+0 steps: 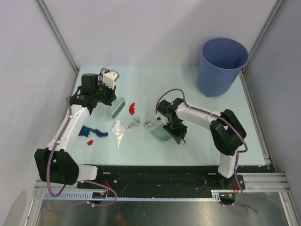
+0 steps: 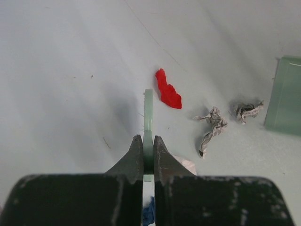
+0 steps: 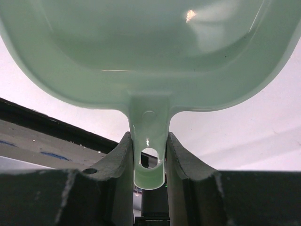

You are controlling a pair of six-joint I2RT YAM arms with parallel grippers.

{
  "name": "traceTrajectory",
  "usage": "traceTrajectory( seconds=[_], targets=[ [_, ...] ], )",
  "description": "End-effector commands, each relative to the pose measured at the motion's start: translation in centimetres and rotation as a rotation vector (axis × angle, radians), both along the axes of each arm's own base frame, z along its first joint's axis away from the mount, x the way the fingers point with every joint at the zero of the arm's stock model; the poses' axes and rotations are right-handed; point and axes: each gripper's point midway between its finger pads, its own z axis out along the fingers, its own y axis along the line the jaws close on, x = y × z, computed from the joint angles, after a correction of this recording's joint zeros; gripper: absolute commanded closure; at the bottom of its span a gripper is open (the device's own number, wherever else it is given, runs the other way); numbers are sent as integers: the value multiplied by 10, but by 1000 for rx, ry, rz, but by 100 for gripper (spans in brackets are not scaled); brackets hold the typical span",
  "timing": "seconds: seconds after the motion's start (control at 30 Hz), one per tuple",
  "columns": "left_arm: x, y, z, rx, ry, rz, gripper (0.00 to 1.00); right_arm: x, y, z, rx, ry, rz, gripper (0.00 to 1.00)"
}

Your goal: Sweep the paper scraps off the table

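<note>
A: Top view, hands first.
B: Left hand (image 1: 113, 100): closed fully on the pale green brush (image 1: 117, 108), at the far left of the surface (image 1: 202, 143). Right hand (image 1: 170, 131): a narrow gap only, clamped on the handle of the pale green dustpan (image 1: 160, 134), mid-surface.
A: Paper scraps (image 1: 119, 136)?
B: All loose on the surface, left of the dustpan. Red scrap (image 1: 132, 108) just beside the brush. White scrap (image 1: 117, 128) nearer the front. Two grey scraps (image 1: 135, 123) close to the dustpan's mouth. Dark blue scrap (image 1: 92, 131) and a small red bit (image 1: 90, 142) by the left arm. Blue bucket (image 1: 222, 66): upright, far right corner, well apart.
A: Left wrist view.
B: Fingers (image 2: 136, 155) pinch the brush (image 2: 148, 110), seen edge-on. The red scrap (image 2: 168, 94) lies just right of its tip, the grey scraps (image 2: 211, 127) further right, and the dustpan's edge (image 2: 284, 96) at the right margin.
A: Right wrist view.
B: Both fingers (image 3: 117, 155) press the dustpan handle (image 3: 149, 136); the pan (image 3: 150, 56) fills the view ahead.
</note>
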Motion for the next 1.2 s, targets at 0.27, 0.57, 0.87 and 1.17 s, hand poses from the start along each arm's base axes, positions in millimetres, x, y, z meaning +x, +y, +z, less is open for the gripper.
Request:
traceTrajectory(
  seconds=[0.27,0.57,0.87,1.17],
  targets=[
    [26,6,-24,-24,61,20,100,8,5,-14,28,19,-4,100],
    [21,-30,-38,-183,169,-68,100,7,14,-22,23,31,22,100],
    [-53,-105,-35,-310,259,-369,100,12,47,-22,78,24,60,100],
    [-60,-122,-7,-342,225,-428,100,17,70,-15,171,2,61,100]
  ],
)
